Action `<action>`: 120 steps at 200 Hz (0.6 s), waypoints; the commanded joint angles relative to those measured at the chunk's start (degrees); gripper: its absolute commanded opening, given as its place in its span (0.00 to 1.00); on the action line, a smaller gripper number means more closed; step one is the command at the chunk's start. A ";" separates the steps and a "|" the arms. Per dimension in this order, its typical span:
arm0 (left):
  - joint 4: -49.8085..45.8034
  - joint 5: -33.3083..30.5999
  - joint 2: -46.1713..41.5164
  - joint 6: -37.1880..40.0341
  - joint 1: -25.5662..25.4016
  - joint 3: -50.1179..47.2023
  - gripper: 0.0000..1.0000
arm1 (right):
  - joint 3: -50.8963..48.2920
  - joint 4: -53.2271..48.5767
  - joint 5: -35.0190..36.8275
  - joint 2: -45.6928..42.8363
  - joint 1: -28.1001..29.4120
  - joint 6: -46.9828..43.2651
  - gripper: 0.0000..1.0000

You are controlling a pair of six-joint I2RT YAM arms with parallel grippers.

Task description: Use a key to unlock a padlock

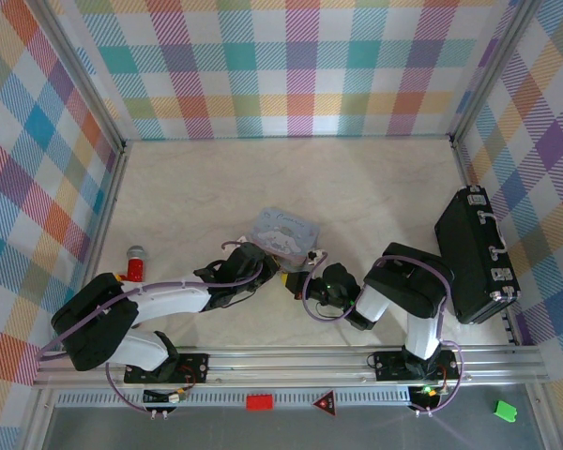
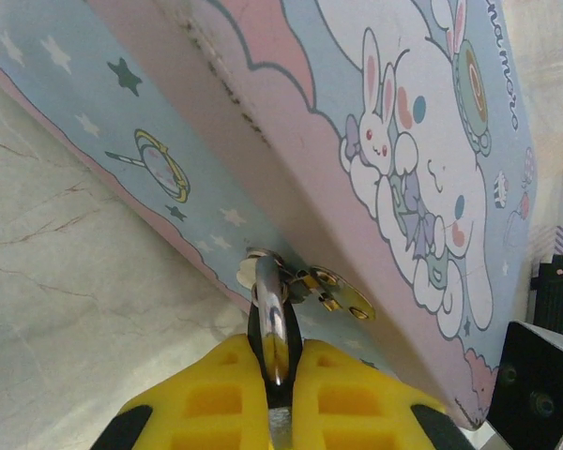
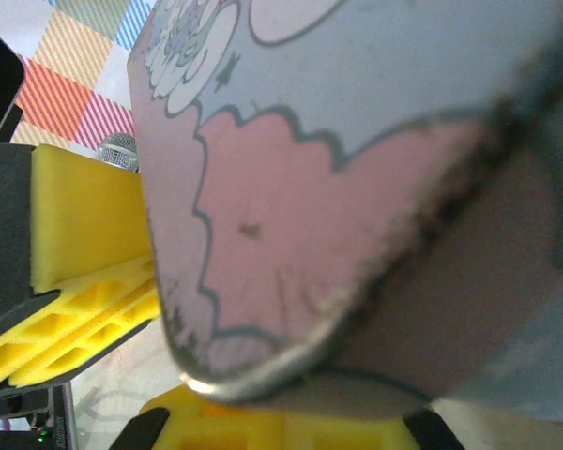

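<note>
The tin sits on the table, near the middle. The padlock hangs on a clasp on the tin's side. The left fingers sit one on each side of the padlock, touching it. The right fingers are just beside the tin's near edge, to the right of the left ones. A toy stands well off to the left — by the left wall. A case lies well off to the right — by the right wall.
</note>
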 commanded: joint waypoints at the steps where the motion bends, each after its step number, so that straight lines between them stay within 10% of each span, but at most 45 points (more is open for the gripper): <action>1: -4.17 4.59 0.47 -0.27 -1.81 -0.58 0.00 | 0.26 4.05 7.02 0.87 -2.76 -3.15 0.00; 51: -5.95 3.82 -0.22 -0.80 -1.02 0.68 0.00 | -0.37 0.17 10.93 -1.73 1.67 -20.28 0.25; 120: -6.64 4.41 -0.70 -0.28 -0.30 1.47 0.00 | 0.42 -5.70 12.59 -7.86 5.41 -35.32 0.27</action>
